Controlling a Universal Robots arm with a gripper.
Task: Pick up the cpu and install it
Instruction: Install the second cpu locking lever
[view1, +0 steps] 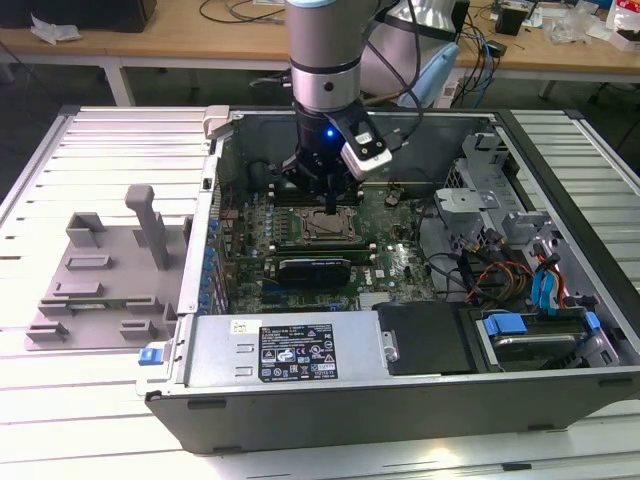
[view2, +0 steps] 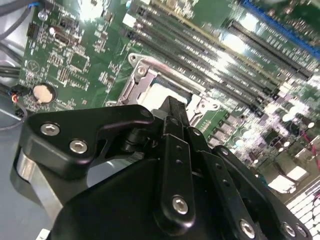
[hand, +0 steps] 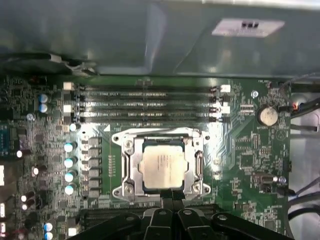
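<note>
The gripper (view1: 331, 205) hangs inside the open case (view1: 300, 385), just above the socket (view1: 330, 226) on the motherboard (view1: 395, 262). In the first wrist view the cpu (hand: 163, 168) lies flat in the socket (hand: 162, 167), its silver top fully exposed inside the metal frame, directly ahead of the gripper (hand: 171, 194). The fingertips (hand: 167, 196) there look drawn close together at the socket's near edge, just beside the cpu's rim, with nothing seen between them; whether they touch the chip cannot be told, since the black linkage hides the contact point.

In the second wrist view the gripper (view2: 172, 107) body covers most of the scene, and only a pale corner of the cpu (view2: 162, 92) peeks out beyond the finger (view2: 175, 130), with the socket (view2: 137, 75) frame around it. Memory slots (hand: 145, 102) lie beyond the socket, away from the gripper.

In the exterior view the fingertips block only a small part of the socket, and the chip itself is too dim to make out. The grey tray (view1: 100, 280) sits well apart from the gripper, outside the case on the exterior view's left.
</note>
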